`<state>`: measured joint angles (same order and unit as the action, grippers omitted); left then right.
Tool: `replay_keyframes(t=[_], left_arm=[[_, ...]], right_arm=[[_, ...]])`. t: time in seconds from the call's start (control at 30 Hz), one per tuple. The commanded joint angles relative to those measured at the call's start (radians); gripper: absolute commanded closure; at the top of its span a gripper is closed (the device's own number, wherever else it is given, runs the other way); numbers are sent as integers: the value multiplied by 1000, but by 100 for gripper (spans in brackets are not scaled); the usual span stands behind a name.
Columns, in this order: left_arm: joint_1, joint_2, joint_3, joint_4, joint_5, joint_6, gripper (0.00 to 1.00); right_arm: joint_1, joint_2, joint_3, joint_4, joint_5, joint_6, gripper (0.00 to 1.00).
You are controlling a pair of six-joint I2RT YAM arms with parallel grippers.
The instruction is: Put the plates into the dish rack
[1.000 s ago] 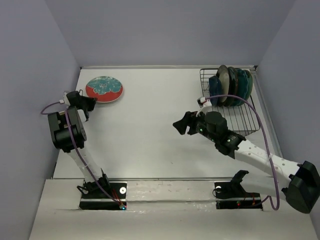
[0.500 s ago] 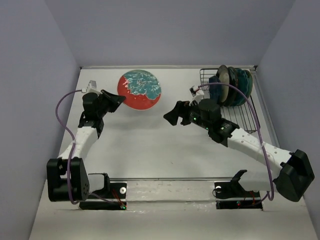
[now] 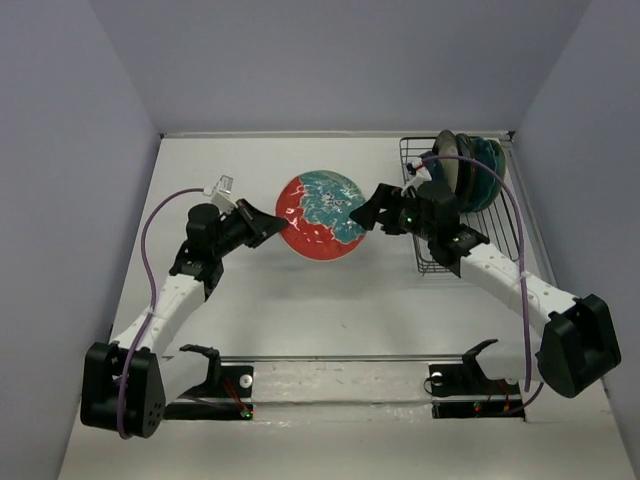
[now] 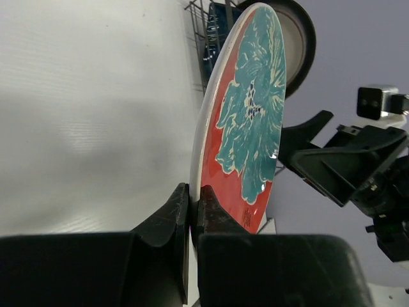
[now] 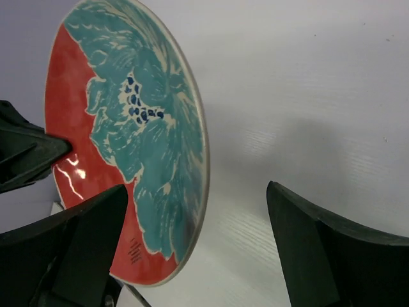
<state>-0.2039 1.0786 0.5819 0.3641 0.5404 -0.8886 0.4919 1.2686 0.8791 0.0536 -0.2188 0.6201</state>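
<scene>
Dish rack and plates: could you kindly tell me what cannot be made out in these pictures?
- Top view: how many racked plates stand in the dish rack; they overlap.
- Right wrist view: whether the open right gripper touches the red-rimmed plate; the two overlap there.

A white table (image 3: 300,310) is spreading matte and faintly grained (soft grey shadows are pooling on it). Pale lavender panels are enclosing the table: a back wall (image 3: 330,60) beyond its far edge, a left wall (image 3: 60,200) and a right wall (image 3: 595,120) along its sides. A silvery strip (image 3: 340,368) is running along its near edge.
</scene>
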Motion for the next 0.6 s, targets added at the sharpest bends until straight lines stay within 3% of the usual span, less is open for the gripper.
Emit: replay_keyframes(t=[0.0,0.1,0.13,0.2,0.27,0.33,0.43,0.53,0.57], left_arm=[[-14,-86,65,243,144,-95,94],[-22,-104,64,243,162,-95,94],[-23,-108,64,243,165,-90,94],[-25,-114,58,243,178,-88,94],[-25,-115,55,243,190,-82,94],[-26,-115,52,243,194,-81,94],[-28,-106,55,240,207,-67,94],[-28,-98,71,214,227,-30,63],[-28,-98,78,197,230,-14,42]], right_arm=[[-13,25,-25,61,-66,20,6],[-13,18,-69,139,-123,49,17],[-22,15,-80,191,-170,76,29],[-23,2,-118,251,-220,105,39],[-23,-5,-146,316,-261,147,57],[-33,-5,-157,348,-301,164,62],[-44,8,-166,397,-346,205,93],[-65,-6,-181,429,-364,230,93],[-65,-18,-184,430,-360,231,93]])
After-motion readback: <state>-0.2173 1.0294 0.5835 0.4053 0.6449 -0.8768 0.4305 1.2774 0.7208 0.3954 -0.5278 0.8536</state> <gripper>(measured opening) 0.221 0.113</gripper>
